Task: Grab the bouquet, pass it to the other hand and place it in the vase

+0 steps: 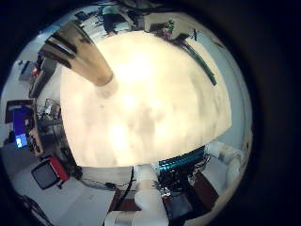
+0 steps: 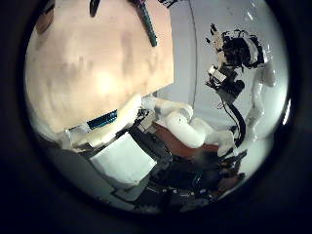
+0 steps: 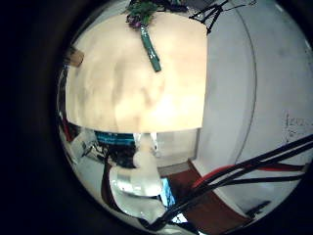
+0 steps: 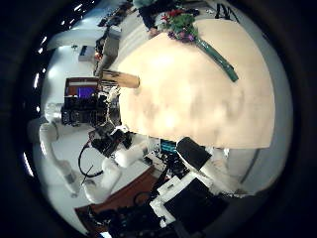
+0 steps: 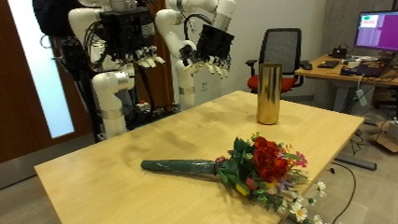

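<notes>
The bouquet (image 5: 255, 168), red, pink and white flowers with a dark green wrapped stem, lies flat on the wooden table (image 5: 112, 177) near its front edge. A tall gold vase (image 5: 267, 93) stands upright near the table's far corner. Both hands hang high behind the table, away from both things. My right hand (image 5: 147, 56) is the nearer one and my left hand (image 5: 206, 51) the farther one, closer to the vase. Fingers of both hang relaxed and hold nothing. The palm views look down on the table: bouquet (image 3: 149, 39) (image 4: 193, 35), vase (image 1: 92, 64) (image 4: 119, 79).
A black office chair (image 5: 284, 51) and a desk with a monitor (image 5: 377, 28) stand beyond the table's far side. The table's edges fall off close to the bouquet's flower end.
</notes>
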Controlling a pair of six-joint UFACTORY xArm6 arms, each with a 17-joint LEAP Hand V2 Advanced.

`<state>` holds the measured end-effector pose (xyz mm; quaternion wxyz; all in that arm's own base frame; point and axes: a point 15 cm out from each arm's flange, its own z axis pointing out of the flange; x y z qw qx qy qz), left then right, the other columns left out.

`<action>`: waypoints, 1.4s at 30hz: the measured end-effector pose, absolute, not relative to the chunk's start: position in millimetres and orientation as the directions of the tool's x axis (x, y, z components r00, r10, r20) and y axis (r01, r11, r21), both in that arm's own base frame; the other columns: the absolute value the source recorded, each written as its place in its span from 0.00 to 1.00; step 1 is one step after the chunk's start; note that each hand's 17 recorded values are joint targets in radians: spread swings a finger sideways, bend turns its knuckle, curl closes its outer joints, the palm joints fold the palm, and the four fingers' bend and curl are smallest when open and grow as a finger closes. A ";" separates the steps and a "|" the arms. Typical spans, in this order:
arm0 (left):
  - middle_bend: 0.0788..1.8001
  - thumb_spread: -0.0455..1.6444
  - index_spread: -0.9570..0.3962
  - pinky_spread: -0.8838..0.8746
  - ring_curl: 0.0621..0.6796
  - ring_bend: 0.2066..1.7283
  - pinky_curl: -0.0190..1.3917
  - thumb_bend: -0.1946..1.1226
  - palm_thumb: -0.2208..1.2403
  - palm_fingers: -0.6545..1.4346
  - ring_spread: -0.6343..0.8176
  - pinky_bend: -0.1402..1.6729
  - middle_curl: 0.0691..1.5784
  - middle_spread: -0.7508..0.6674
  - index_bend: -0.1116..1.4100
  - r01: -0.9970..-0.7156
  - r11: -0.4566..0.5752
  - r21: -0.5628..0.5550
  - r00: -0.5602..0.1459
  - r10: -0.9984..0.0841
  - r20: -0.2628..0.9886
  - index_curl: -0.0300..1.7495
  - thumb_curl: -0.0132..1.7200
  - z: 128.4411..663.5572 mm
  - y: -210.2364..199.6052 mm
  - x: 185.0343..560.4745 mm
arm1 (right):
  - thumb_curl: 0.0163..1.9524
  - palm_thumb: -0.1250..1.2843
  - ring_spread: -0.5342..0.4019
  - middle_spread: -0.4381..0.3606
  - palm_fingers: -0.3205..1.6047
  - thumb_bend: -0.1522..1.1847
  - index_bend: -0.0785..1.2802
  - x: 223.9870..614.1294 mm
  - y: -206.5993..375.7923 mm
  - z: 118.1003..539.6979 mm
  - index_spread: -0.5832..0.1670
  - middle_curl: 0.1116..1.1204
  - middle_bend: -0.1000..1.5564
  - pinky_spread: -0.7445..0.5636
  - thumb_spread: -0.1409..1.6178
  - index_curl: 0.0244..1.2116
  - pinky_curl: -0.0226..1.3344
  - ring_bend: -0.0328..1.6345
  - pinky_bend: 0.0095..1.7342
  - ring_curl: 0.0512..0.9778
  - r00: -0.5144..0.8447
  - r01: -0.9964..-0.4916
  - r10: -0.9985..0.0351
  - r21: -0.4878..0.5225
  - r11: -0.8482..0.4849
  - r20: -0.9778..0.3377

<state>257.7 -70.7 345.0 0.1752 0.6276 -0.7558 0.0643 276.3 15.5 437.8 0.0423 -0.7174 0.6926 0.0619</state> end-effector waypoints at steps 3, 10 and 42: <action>0.07 0.53 0.76 0.76 0.17 0.14 0.17 0.12 0.51 0.46 0.76 0.18 0.17 0.72 0.20 -0.972 0.200 0.125 -0.146 -0.927 0.346 0.27 0.20 344.3 -70.6 258.0 | 0.15 0.53 0.82 0.70 0.22 0.10 0.18 277.6 15.7 436.2 0.31 0.18 0.17 0.88 0.66 0.22 0.25 0.21 0.21 0.22 0.037 -0.999 -0.988 0.027 -0.041 -0.148; 0.07 0.55 0.75 0.76 0.17 0.14 0.17 0.13 0.54 0.46 0.75 0.18 0.17 0.71 0.20 -0.967 0.217 0.130 -0.162 -0.926 0.340 0.27 0.20 340.7 -78.8 260.1 | 0.15 0.51 0.77 0.67 0.31 0.09 0.17 282.9 14.3 430.1 0.31 0.20 0.19 0.86 0.68 0.19 0.25 0.28 0.24 0.24 0.033 -0.998 -0.988 0.049 -0.041 -0.149; 0.07 0.60 0.74 0.77 0.17 0.13 0.15 0.13 0.46 0.46 0.75 0.17 0.19 0.68 0.22 -0.918 0.337 0.208 -0.290 -0.929 0.229 0.28 0.19 347.7 -96.7 236.2 | 0.15 0.40 0.68 0.75 0.33 0.10 0.18 428.2 -60.0 283.1 0.61 0.24 0.27 0.77 0.71 0.21 0.21 0.37 0.27 0.20 -0.285 -0.951 -0.945 0.167 0.259 -0.162</action>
